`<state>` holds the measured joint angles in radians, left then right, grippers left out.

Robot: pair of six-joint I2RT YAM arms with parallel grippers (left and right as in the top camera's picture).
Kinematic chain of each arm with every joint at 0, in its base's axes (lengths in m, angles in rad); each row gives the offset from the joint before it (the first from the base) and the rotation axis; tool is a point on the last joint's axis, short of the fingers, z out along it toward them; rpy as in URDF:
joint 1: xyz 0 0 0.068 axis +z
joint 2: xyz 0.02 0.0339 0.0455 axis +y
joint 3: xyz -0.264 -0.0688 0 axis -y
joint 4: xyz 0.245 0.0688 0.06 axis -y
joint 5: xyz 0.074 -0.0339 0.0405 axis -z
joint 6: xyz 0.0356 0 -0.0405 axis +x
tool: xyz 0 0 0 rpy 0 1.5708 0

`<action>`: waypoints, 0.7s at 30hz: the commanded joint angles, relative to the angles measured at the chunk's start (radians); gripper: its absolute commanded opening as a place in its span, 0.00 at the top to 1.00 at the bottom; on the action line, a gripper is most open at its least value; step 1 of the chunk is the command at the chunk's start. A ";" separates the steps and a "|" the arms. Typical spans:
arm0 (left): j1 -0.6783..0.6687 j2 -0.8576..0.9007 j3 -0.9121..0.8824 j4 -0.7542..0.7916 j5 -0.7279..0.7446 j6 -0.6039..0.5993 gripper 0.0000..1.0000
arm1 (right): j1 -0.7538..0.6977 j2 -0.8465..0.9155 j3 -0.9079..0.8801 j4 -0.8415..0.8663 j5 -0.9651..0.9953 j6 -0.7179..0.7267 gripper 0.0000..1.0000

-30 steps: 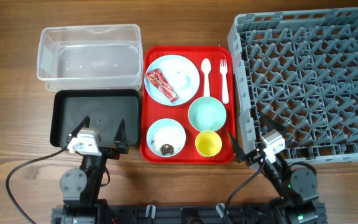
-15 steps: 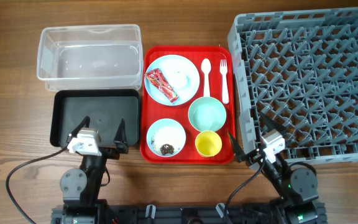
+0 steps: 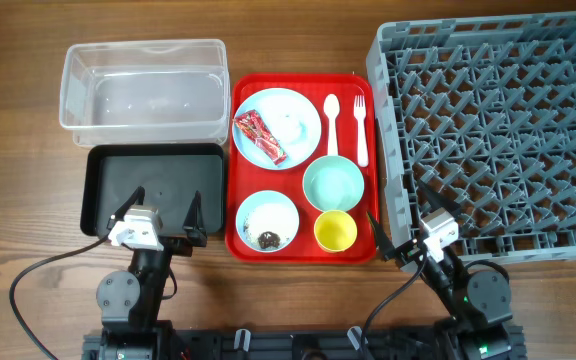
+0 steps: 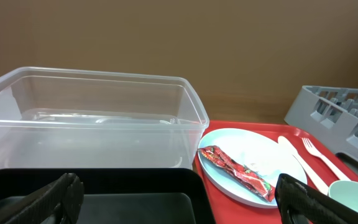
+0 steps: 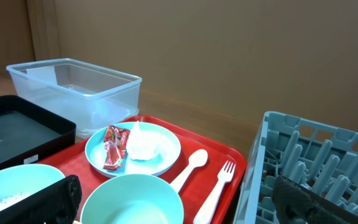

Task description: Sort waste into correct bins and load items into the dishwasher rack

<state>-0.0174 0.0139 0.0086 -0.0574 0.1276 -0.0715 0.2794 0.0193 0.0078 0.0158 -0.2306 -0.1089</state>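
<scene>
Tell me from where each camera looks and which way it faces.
Overhead: above the table, facing down on red tray and rack; left gripper, right gripper at bottom.
Left wrist: low over the black tray, facing the clear tub; its fingers show.
Right wrist: low beside the rack, facing across the red tray; its fingers show.
Shared: both wrist views show plate and wrapper.

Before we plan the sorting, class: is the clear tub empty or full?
Empty: the clear tub shows only its bare bottom from overhead.

Wooden table (image 3: 18,200), clear tub (image 3: 143,95) just beyond black tray (image 3: 153,185) at left, red tray (image 3: 298,79) centre, grey rack (image 3: 498,130) right
</scene>
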 commanded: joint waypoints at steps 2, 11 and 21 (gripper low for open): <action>0.008 -0.005 -0.003 -0.008 -0.006 0.012 0.00 | -0.006 -0.008 -0.003 0.003 0.013 0.004 0.00; 0.008 -0.005 -0.003 0.021 -0.039 0.013 0.00 | -0.006 -0.008 -0.003 -0.001 0.053 0.003 0.00; 0.009 0.001 -0.003 -0.016 -0.106 0.015 0.00 | -0.006 -0.008 -0.003 0.002 0.039 0.257 0.00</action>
<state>-0.0162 0.0143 0.0086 -0.0662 0.0483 -0.0711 0.2794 0.0193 0.0078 0.0151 -0.2008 -0.0326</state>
